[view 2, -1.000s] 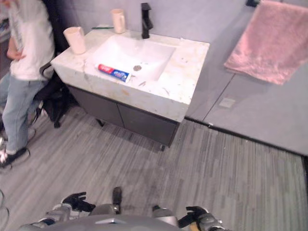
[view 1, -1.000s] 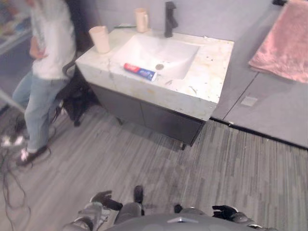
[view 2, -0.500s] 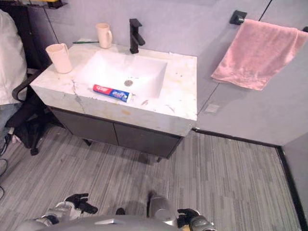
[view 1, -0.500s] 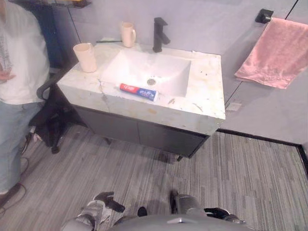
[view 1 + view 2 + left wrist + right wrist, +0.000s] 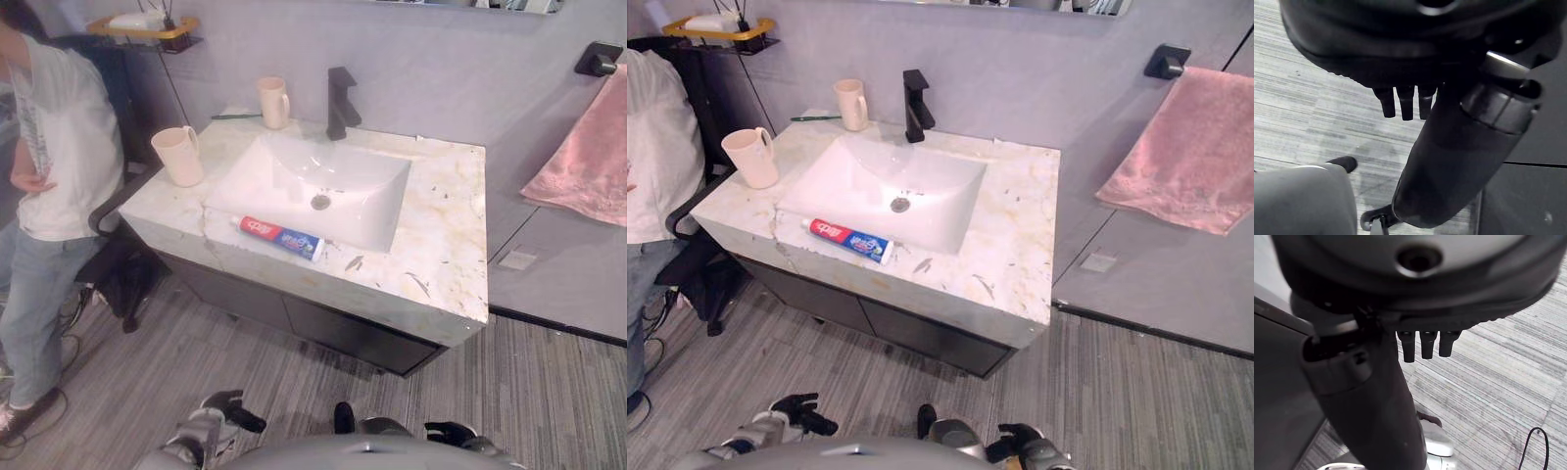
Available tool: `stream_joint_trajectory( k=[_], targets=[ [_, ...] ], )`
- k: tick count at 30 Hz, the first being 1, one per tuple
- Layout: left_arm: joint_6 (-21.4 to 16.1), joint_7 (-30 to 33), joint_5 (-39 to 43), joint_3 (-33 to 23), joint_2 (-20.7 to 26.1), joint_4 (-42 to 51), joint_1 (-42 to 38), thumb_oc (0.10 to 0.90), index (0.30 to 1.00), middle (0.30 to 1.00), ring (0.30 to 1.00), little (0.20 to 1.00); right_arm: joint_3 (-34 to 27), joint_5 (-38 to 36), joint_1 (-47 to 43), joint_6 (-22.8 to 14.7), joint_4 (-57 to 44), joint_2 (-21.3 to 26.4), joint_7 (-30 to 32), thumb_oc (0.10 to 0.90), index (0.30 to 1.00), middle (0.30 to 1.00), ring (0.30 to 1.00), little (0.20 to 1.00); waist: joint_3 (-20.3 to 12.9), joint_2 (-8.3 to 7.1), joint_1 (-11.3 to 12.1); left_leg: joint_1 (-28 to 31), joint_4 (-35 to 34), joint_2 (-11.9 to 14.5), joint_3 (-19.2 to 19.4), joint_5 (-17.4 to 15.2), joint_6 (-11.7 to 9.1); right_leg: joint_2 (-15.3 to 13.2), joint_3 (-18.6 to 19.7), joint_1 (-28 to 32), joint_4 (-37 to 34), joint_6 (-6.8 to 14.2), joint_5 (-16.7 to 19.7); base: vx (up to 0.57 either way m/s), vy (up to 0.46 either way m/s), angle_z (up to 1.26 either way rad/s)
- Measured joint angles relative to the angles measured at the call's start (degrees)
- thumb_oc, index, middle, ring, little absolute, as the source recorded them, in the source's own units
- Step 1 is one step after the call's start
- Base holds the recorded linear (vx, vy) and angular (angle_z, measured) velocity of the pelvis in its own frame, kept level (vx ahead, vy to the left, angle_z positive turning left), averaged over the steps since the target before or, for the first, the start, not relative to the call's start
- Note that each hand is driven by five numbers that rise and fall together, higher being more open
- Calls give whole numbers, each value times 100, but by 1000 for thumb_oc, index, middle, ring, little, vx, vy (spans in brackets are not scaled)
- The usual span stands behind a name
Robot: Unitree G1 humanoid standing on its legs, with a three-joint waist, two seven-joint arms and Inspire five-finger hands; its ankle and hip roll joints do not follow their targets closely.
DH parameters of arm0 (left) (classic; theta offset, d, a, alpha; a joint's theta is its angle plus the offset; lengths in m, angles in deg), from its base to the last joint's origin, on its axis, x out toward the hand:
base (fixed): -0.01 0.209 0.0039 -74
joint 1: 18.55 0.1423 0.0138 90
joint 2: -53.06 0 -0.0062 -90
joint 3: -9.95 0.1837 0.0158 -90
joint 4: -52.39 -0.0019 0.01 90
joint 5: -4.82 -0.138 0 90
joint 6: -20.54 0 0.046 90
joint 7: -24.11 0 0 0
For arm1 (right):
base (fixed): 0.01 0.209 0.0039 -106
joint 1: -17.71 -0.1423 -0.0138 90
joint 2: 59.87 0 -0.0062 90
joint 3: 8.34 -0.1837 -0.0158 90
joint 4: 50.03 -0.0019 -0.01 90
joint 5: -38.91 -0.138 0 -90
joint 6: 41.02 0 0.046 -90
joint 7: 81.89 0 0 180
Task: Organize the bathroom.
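My left hand [image 5: 227, 406] and right hand [image 5: 446, 431] hang low, seemingly relaxed and empty; red-and-blue toothpaste tube [image 5: 280, 237] lies on the marble vanity's [image 5: 446, 240] front edge.

The counter [image 5: 1019, 235] stands against the back wall, with the sink [image 5: 884, 191] sunk into its left-middle part. Behind the sink, at the wall, rises the tap [image 5: 915, 106]. A cup [image 5: 851, 104] stands left of the tap, and a toothbrush [image 5: 815, 118] lies just left of that cup (touching or not, cannot tell). A second cup [image 5: 752, 158] stands nearer the front — at the counter's left edge. The toothpaste tube [image 5: 849, 240] lies along the sink's front rim. A towel [image 5: 1191, 152] hangs on the wall to the right, well apart from the counter. A person [image 5: 54, 186] sits left of the counter.
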Motion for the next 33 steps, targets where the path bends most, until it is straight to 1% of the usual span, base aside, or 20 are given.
stream_joint_trajectory(
  k=[3,4,5,10,12,13,15,16,17,18,19,21,22,23,24,25,27,29,31,33],
  targets=[
    [0,-40,-1,4,-11,-19,-80,800,900,900,900,900,-51,-8,-15,-2,-45,-2,-4,800,900,900,900,900,1,-13,-52,-10,-465,283,29,112,11,-6,7,10,-4,46,-56,58,111,2],
    [3,-41,-2,16,-14,-28,-69,800,900,900,900,900,-53,-40,-25,1,-50,-3,-6,800,900,900,900,900,-3,12,-119,-40,-644,420,-7,314,46,-4,8,-17,85,130,-128,43,164,-16],
    [2,-41,-6,146,-17,-43,-55,800,900,900,900,900,-53,-113,-19,4,-48,0,-5,800,900,900,900,900,-34,58,-111,-61,-720,445,-115,381,-128,0,126,-141,260,221,-209,40,171,-22],
    [-8,-40,-22,255,-13,-160,-50,800,900,900,900,900,-187,-231,41,50,19,-73,-16,800,900,900,900,900,-30,21,-146,75,-867,130,-197,457,-242,-75,903,-327,317,422,-142,-14,285,-36],
    [-5,-16,-19,287,-6,-211,135,800,900,900,900,900,-183,-227,-33,113,160,-94,-38,800,900,900,900,900,-36,-24,-53,75,-546,-98,-506,390,-184,-155,1512,-348,216,505,-8,-100,363,-125],
    [7,-11,6,270,-34,-281,177,800,900,900,900,900,-180,-228,-131,105,188,-91,-39,800,900,900,900,900,-51,-26,-92,-109,-224,-229,-1001,94,28,-206,1789,-277,54,543,180,-159,425,-113],
    [1,8,20,252,-61,-280,141,800,900,900,900,900,-108,-227,-176,103,227,-67,-19,800,900,900,900,900,-80,47,-162,-131,-293,-193,-1484,-65,33,-188,2089,-358,-33,701,319,-210,465,-102],
    [-14,5,20,258,-64,-270,126,800,900,900,900,900,-135,-227,-178,78,304,-60,-10,800,900,900,900,900,-117,106,-167,-91,-403,-226,-1617,-138,-6,-186,2279,-428,-23,801,384,-257,522,-127],
    [-45,-2,17,256,-59,-252,93,800,900,900,900,900,-193,-228,-228,17,348,-67,14,800,900,900,900,900,-142,45,-129,-66,-558,-379,-1434,-68,-35,-290,2519,-549,-30,907,451,-232,470,-97],
    [-36,2,15,255,-56,-268,68,800,900,900,900,900,-193,-229,-244,-12,326,-71,14,800,900,900,900,900,-155,40,-184,-79,-614,-426,-1383,2,-23,-342,2497,-560,-65,945,430,-308,574,-69],
    [-32,-23,2,414,-27,-303,-55,800,900,900,900,900,-321,-264,-88,-153,345,-123,32,800,900,900,900,900,-179,-151,-316,-159,-477,-792,-1186,24,188,-793,2280,-613,-158,935,490,-267,454,-15],
    [-25,-93,3,650,-60,-290,-116,800,900,900,900,900,-428,-281,88,-262,340,-112,117,800,900,900,900,900,-177,-198,-331,-300,-413,-1072,-951,164,367,-1105,2205,-710,-369,881,239,-230,332,-36],
    [-25,-93,3,650,-60,-290,-116,800,900,900,900,900,-428,-281,88,-262,340,-112,117,800,900,900,900,900,-177,-198,-331,-300,-413,-1072,-951,164,367,-1105,2205,-710,-369,881,239,-277,284,-84],
    [-15,-100,8,701,-93,-291,-48,800,900,900,900,900,-484,-270,169,-389,334,-123,108,800,900,900,900,900,-131,-57,-289,-344,-528,-1135,-546,289,602,-1276,1811,-946,-229,867,-171,-275,218,-95],
    [-15,-90,9,668,-89,-286,44,800,900,900,900,900,-531,-270,193,-413,326,-148,79,800,900,900,900,900,-131,14,-225,-316,-630,-1106,-348,359,664,-1282,1476,-1105,-35,918,-200,-396,289,-159],
    [14,-85,83,509,-99,-260,234,800,900,900,900,900,-553,-206,227,-439,327,-152,42,800,900,900,900,900,-128,142,-121,-273,-876,-984,11,471,693,-1277,633,-1365,474,1040,-138,-275,162,-141],
    [50,-75,187,180,-51,-193,320,800,900,900,900,900,-552,-225,276,-467,332,-155,-52,800,900,900,900,900,-92,315,7,-173,-1224,-815,249,676,675,-976,320,-1388,1354,1116,-294,-211,112,-106],
    [142,-76,183,153,82,-196,240,800,900,900,900,900,-525,-221,293,-475,333,-207,-89,800,900,900,900,900,-88,269,41,-176,-1476,-725,253,902,624,-720,310,-1098,1835,1087,-651,-104,29,-23],
    [215,-71,189,127,147,-195,161,800,900,900,900,900,-428,-221,304,-474,357,-193,-83,800,900,900,900,900,-56,207,110,-190,-1573,-723,204,1007,596,-514,325,-781,1900,1010,-891,-24,-29,10],
    [276,12,217,108,185,-202,125,800,900,900,900,900,-326,-222,396,-481,385,-202,-86,800,900,900,900,900,-51,138,209,-221,-1650,-723,39,1109,491,-187,474,-160,1319,829,-1092,-8,-56,38]
  ],
)
